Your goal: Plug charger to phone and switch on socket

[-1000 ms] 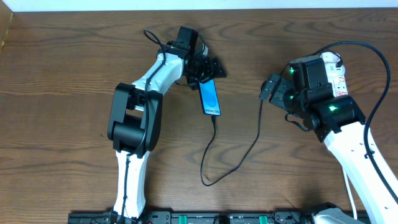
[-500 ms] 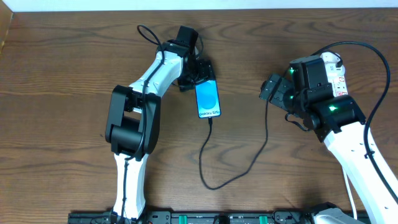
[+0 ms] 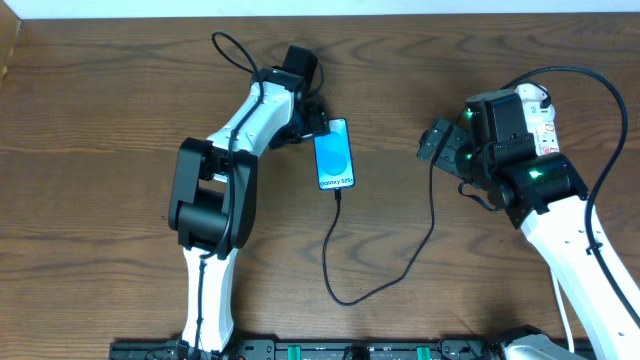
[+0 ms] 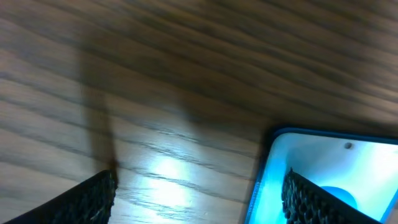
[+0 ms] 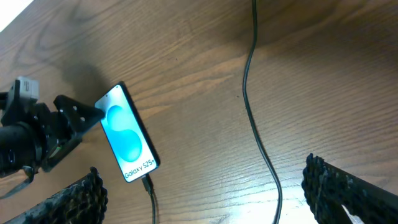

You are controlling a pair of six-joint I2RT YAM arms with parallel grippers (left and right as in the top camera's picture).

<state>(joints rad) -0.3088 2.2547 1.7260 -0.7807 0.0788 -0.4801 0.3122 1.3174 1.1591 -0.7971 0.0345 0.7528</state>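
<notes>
Brown wood-grain table (image 3: 100, 100) beneath two robot arms. We judge the socket (image 3: 540, 112) comes next; it sits behind the right pincer (image 3: 437, 148), partly hidden by the arm. Press its switch squarely and avoid snagging the charger cable (image 3: 400, 255). The left pincer (image 3: 316, 122) stands wide open and holds nothing. The phone (image 3: 334, 153) lies flat just ahead, one finger over its near corner. The right pincer gapes fully, empty.

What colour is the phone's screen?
Bright blue with small dark text; the phone shows best in the right wrist view.
</notes>
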